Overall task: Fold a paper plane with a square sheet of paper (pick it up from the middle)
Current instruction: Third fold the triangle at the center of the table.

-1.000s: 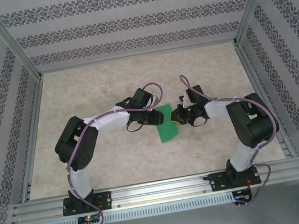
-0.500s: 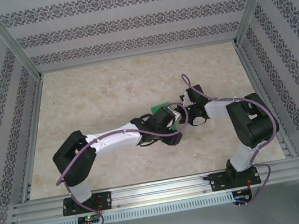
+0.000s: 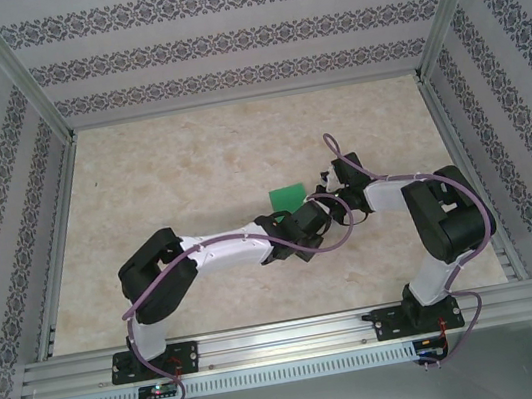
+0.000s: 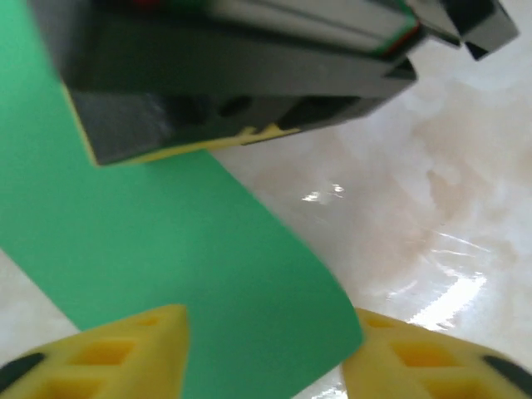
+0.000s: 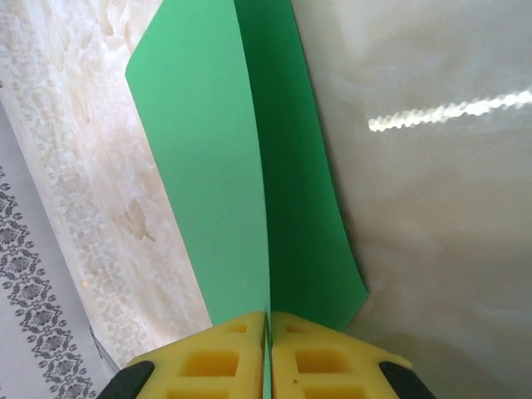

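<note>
Right claw (image 5: 268,341) pinches the square sheet of paper (image 5: 216,166) near the middle of the table (image 3: 189,161). Its yellow pads (image 5: 208,366) are pressed flat together at 6 o'clock in its wrist view, and the bright green sheet runs out of their seam toward 12 o'clock. From there the paper shows as two panels meeting along one straight line, the lit one on the 9 o'clock side and the shaded one toward 3 o'clock. That reads as a first lengthwise fold taking shape rather than a pressed crease. The left claw (image 4: 266,357) is released: its two yellow fingertips (image 4: 125,353) stand well apart at 6 o'clock in its own view. A rounded corner of the sheet hangs between them, and neither tip visibly touches it. Seen from above, both arms reach in to meet just right of the table's centre, and a small patch of green pokes out at 11 o'clock from the two claws. As far as the pictures tell, the pick-up is done and the sheet appears lifted. The paper plane is hardly begun, though: no pointed nose, folded-in corners or wings are visible. Sharpening the centre crease looks like the step in hand, with nearly all of the folding left.
</note>
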Controlling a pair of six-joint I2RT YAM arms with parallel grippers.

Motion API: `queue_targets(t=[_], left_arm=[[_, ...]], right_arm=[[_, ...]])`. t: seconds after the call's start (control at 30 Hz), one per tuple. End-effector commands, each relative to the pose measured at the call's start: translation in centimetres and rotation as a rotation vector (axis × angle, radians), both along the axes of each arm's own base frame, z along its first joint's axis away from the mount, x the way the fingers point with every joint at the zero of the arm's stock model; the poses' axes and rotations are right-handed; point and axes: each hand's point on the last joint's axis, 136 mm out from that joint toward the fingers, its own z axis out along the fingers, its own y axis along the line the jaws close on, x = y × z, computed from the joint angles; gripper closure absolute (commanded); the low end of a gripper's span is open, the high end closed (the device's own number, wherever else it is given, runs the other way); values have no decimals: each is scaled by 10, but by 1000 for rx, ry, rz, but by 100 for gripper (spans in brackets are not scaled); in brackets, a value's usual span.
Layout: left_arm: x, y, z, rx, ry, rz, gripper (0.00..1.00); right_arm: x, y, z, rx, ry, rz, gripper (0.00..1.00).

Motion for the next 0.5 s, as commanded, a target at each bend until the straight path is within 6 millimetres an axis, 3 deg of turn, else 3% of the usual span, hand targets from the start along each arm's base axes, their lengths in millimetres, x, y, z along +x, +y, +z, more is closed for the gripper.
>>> queue_targets(t=[0.0,0.07,0.3,0.47], left_arm=[[8,-4,19,-16,-76,21,62],[8,-2,20,-11,-84,21,73],[3,1,26,-20,-81,-14,96],[-5,-1,29,-53,-37,-60,100]], right_arm=[[-1,-2,-2,7,0,-1,88],[-1,-1,-1,9,-4,6,87],[-1,-4,5,-9,-21,15,78],[1,-15,23,-43,-74,1,69]])
